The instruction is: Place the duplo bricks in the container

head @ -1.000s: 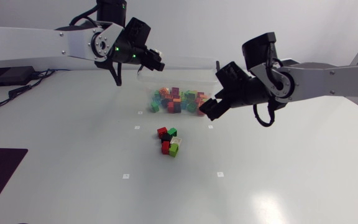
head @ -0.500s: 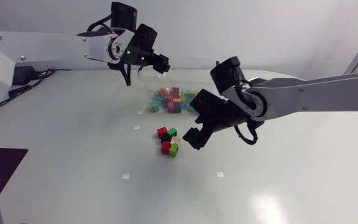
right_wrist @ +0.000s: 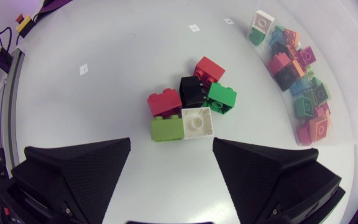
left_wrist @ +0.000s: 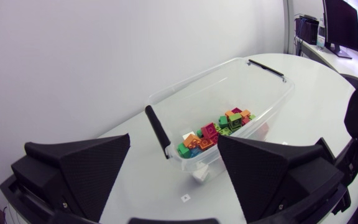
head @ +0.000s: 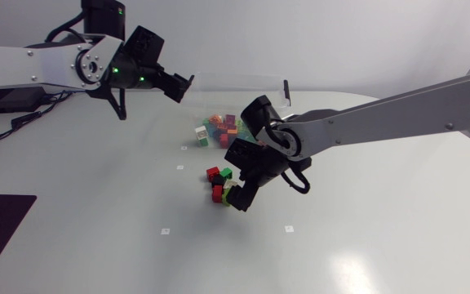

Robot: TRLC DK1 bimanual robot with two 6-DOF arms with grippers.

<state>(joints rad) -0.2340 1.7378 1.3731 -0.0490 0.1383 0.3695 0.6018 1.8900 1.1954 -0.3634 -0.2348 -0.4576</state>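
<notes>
Left arm (head: 47, 64) enters from the left edge. Left tool (head: 178, 86) is above the counter (head: 96, 180), near the left end of the container (head: 239, 80) and apart from it.

Left wrist view: left tool (left_wrist: 173, 148) is spread wide with nothing between the fingers. The container (left_wrist: 229, 78) lies ahead of it. It is clear plastic with a black handle (left_wrist: 157, 130) on the near end and another on the far end.

Sorted bricks (head: 221, 129) form a mixed heap on the container floor: red, orange, green, blue, magenta. In the left wrist view they sit bunched (left_wrist: 213, 132) toward the near end.

Loose pile (head: 219, 184) is on the counter in front of the container, apart from it. The right wrist view shows six duplo bricks touching in one clump:
- red brick (right_wrist: 209, 68), farthest from the tool
- black brick (right_wrist: 191, 90) and green brick (right_wrist: 221, 98) in front of it
- second red brick (right_wrist: 164, 102)
- white brick (right_wrist: 197, 121) and lime brick (right_wrist: 167, 129), side by side and nearest the tool

Right tool (head: 243, 196) sits at the pile's right side in the head view, overlapping its edge. Can't tell if it touches a brick.

Right wrist view: right tool (right_wrist: 171, 146) is spread wide and holds nothing. The clump is just ahead of the fingertips, lined up with the gap.

Right arm (head: 398, 114) enters from the right edge and reaches in to the middle. Small white marker (head: 166, 231) on the counter in front of the pile.
</notes>
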